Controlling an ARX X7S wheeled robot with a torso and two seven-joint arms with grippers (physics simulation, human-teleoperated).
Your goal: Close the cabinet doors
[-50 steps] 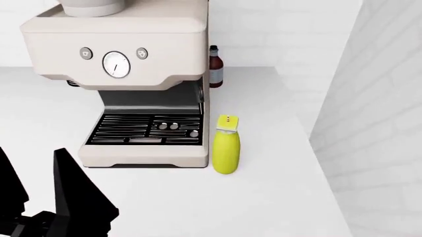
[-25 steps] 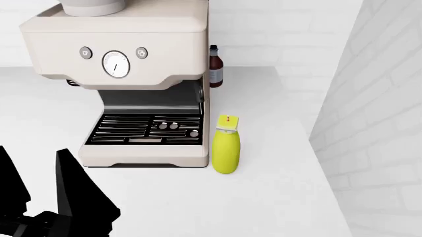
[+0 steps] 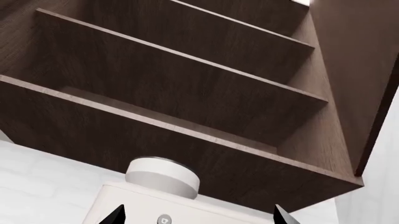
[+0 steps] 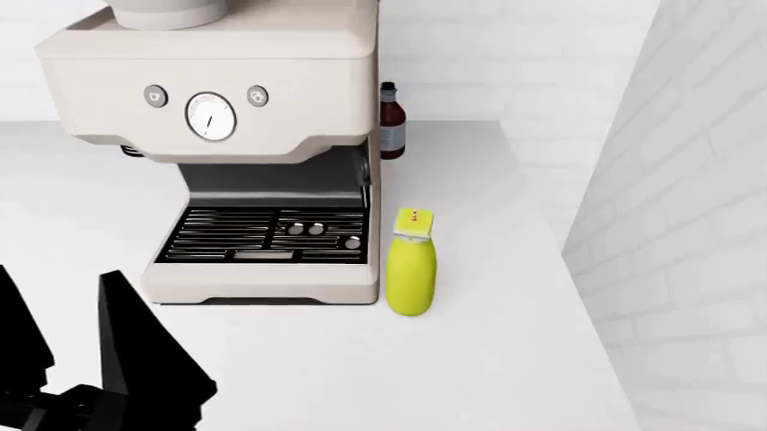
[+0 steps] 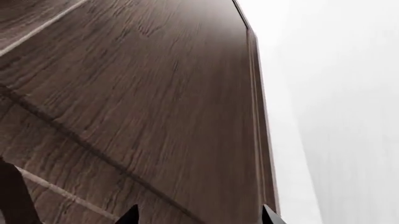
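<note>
The cabinet (image 3: 187, 88) is dark brown wood and hangs above the espresso machine. It stands open, with bare shelves (image 3: 156, 123) showing in the left wrist view. My left gripper (image 3: 198, 217) is open and points up at it from below, holding nothing. In the head view the left gripper (image 4: 60, 292) sits low at the left, its black fingers (image 4: 132, 350) spread apart. A cabinet door (image 5: 156, 102), a flat wood panel, fills the right wrist view at close range. My right gripper (image 5: 198, 217) is open in front of it; whether it touches is unclear. The right gripper is outside the head view.
A cream espresso machine (image 4: 240, 135) stands on the white counter (image 4: 504, 359). A yellow bottle (image 4: 411, 269) stands by its right front corner, and a brown bottle (image 4: 391, 126) behind it. A white brick wall (image 4: 683, 224) bounds the counter on the right.
</note>
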